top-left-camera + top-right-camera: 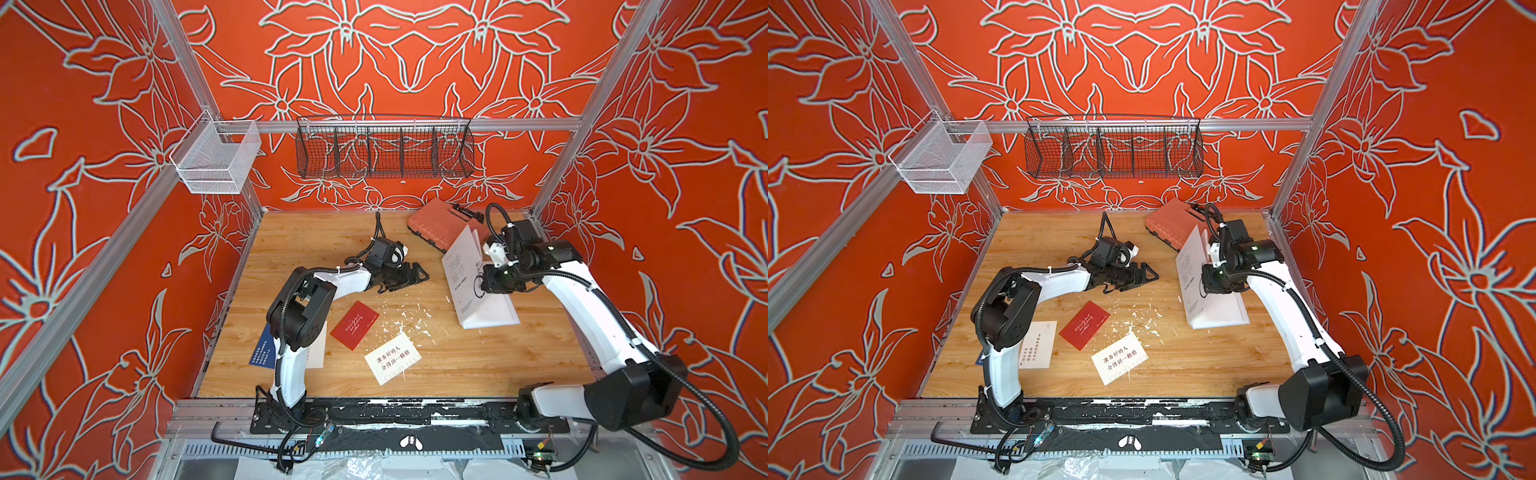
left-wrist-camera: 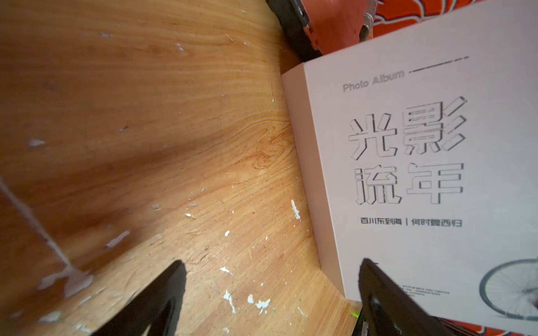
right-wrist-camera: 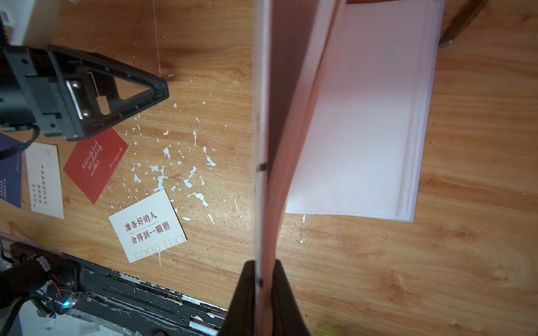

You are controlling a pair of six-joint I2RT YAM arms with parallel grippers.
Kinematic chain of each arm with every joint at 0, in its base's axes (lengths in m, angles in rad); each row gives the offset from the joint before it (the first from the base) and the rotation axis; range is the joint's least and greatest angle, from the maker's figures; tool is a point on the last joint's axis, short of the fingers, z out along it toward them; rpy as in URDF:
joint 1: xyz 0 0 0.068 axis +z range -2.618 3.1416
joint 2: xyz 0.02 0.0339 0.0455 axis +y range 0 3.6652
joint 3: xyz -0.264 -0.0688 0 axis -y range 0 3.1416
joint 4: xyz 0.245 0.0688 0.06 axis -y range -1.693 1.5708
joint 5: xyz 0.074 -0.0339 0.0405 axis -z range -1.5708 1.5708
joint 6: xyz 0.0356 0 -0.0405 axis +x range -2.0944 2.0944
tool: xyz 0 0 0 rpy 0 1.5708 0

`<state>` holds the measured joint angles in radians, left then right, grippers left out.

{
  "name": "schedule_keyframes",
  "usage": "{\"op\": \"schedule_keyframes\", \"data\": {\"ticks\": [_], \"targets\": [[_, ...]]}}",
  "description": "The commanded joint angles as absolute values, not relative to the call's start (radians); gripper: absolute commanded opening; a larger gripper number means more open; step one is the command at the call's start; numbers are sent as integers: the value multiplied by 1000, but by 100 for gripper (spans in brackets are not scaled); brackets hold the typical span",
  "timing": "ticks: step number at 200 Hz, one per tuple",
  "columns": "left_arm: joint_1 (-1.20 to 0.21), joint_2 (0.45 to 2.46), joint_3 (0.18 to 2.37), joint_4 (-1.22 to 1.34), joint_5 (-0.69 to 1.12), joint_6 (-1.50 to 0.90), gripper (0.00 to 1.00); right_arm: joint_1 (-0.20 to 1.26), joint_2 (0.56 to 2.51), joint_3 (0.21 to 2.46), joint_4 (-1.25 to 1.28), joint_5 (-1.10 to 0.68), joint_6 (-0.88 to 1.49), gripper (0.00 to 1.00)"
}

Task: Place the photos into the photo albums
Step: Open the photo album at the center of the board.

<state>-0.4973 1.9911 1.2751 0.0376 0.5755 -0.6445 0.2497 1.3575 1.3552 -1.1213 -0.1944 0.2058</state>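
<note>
Pinching the album (image 1: 459, 274) cover, our right gripper (image 3: 260, 266) keeps it raised so the inside stays reachable. The left gripper (image 2: 270, 264) hangs wide and empty, and we judge it ready for the red card (image 1: 354, 325).

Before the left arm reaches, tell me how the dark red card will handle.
The dark red card lies flat on the table, so probably thin and awkward to pinch. Unbent edges suggest stiffness; it may slide if pushed.
</note>
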Motion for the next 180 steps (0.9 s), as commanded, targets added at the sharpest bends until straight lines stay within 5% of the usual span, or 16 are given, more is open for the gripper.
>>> {"op": "schedule_keyframes", "data": {"ticks": [1, 17, 33, 67, 117, 180], "targets": [[-449, 1963, 1264, 47, 581, -656, 90, 329, 1379, 1389, -1166, -81, 287, 0], [-395, 1927, 1252, 36, 581, -659, 90, 398, 1386, 1389, -1158, -52, 331, 2], [-357, 1905, 1272, -26, 588, -627, 91, 465, 1392, 1387, -1122, -55, 377, 30], [-329, 1870, 1295, -142, 588, -554, 92, 598, 1429, 1391, -980, -103, 441, 51], [-237, 1729, 1202, -264, 516, -539, 95, 702, 1502, 1398, -838, -191, 450, 62], [-243, 1633, 1184, -485, 425, -460, 97, 616, 1436, 1277, -717, -93, 356, 71]]}}
